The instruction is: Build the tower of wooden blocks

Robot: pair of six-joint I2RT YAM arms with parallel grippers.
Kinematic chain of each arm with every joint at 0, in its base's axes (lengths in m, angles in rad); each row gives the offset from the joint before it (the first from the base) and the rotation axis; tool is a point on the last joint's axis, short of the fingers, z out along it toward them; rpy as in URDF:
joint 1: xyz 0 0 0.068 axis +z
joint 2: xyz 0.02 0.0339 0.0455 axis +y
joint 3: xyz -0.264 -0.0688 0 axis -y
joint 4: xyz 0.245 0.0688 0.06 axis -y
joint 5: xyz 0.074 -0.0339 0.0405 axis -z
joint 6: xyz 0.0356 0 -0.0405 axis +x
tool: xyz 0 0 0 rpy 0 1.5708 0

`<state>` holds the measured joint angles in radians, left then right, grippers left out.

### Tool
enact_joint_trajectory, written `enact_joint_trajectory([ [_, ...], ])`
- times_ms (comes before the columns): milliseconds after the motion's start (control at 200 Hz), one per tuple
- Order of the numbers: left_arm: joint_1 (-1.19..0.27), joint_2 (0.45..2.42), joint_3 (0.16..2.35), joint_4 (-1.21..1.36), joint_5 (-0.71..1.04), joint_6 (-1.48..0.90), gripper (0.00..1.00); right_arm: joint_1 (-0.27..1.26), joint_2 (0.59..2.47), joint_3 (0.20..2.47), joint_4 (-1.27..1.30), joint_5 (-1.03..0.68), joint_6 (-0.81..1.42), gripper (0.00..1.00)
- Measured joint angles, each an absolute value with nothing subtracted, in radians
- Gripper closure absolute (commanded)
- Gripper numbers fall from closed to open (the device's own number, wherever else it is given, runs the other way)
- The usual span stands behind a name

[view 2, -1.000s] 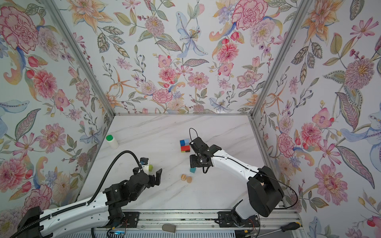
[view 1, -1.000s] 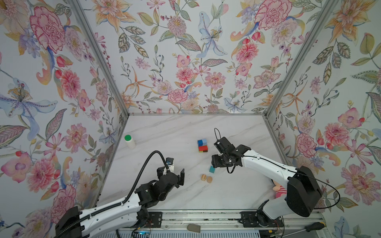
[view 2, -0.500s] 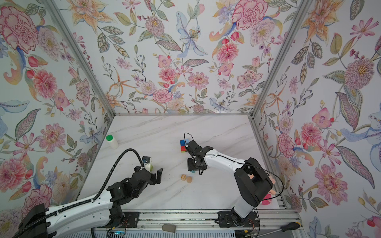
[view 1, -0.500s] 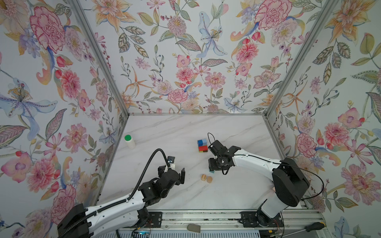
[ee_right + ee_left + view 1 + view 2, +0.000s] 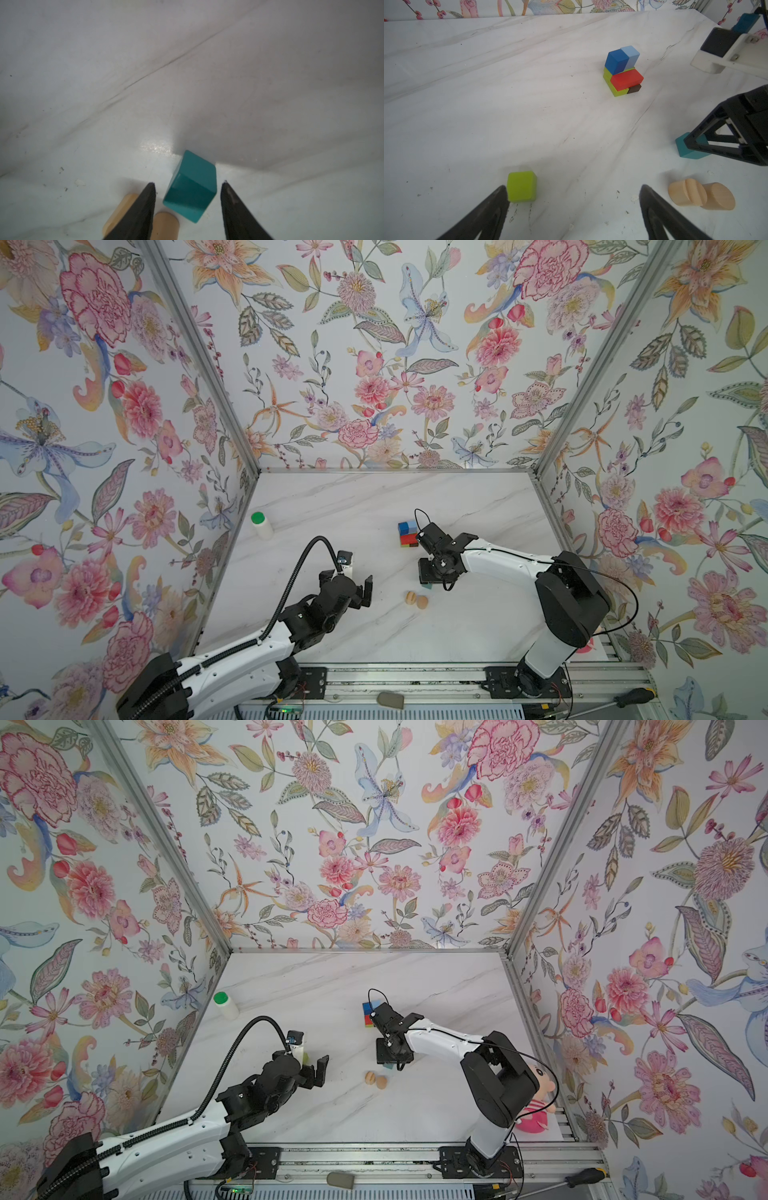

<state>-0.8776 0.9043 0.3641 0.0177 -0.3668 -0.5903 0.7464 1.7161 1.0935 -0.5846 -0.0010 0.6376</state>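
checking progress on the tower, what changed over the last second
The right hand came down over the teal block and narrowed around it, one finger on each side, not yet clamped. The left hand stayed open by the yellow-green block. The tower and the tan pieces did not move.

Top views high, looking down, wrist views low, close, sharing teal block (image 5: 191, 187)
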Motion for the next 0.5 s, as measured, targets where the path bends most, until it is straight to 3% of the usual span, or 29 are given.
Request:
enact_joint_trajectory([
  [330, -0.860, 0.888, 0.328, 0.031, -0.343, -0.582, 0.01, 0.758, 1.744, 1.115, -0.581, -0.003, 0.656, 0.58],
  [500, -0.853, 0.871, 0.327, 0.032, -0.343, -0.582, 0.01, 0.758, 1.768, 1.132, -0.582, -0.003, 0.656, 0.57],
])
